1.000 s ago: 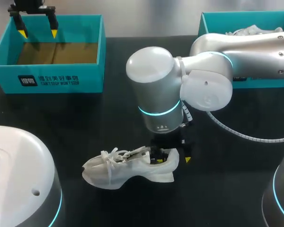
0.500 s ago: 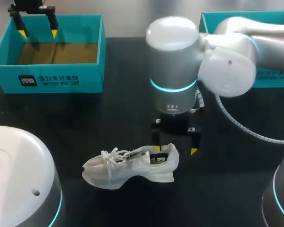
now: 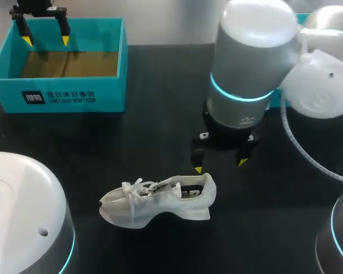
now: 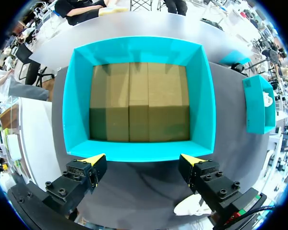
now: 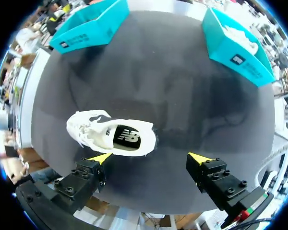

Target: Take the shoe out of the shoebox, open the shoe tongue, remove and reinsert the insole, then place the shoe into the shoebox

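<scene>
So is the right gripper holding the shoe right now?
No, the right gripper hangs open beyond the heel of the shoe, not touching it, and the shoe lies on the table.

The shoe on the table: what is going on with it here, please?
The shoe lies free on the table, outside the box, with its insole inside it. The right tool hangs open near the heel and does not touch it. The left tool hangs open over the near part of the empty box.
</scene>
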`<state>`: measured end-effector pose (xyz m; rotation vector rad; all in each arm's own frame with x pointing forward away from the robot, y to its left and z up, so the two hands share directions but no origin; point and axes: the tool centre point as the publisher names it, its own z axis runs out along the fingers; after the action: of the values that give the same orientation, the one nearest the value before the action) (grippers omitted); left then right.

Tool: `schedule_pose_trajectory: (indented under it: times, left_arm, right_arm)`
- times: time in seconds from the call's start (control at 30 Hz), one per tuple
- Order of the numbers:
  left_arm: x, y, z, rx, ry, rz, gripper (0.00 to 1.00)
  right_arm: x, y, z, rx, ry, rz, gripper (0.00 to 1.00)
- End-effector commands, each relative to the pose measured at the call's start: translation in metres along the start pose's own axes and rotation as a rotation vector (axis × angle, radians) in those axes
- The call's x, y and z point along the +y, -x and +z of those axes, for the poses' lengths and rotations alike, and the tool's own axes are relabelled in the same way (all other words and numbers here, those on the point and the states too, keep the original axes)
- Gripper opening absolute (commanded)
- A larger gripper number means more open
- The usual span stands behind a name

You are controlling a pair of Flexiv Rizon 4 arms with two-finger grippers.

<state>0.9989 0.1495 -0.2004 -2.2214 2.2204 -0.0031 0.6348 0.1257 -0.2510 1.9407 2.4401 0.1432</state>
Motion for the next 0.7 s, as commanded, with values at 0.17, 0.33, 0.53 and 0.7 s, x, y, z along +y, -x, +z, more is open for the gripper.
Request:
schedule_pose_trajectory:
  times: [0.17,0.33,0.53,0.7]
  left_arm:
    - [0.0,0.0,0.0,0.0,0.001,0.0,1.0]
    - [0.0,0.0,0.0,0.0,0.001,0.0,1.0]
    - [0.0,0.0,0.0,0.0,0.001,0.0,1.0]
    - [0.0,0.0,0.0,0.0,0.001,0.0,1.0]
  right_arm:
    - [0.005,0.028,-0.014,0.254,0.029,-0.163,1.0]
    - [0.005,0.033,-0.014,0.31,0.018,-0.247,1.0]
    - [0.005,0.033,-0.014,0.31,0.018,-0.247,1.0]
    - [0.004,0.039,-0.013,0.327,0.062,-0.244,1.0]
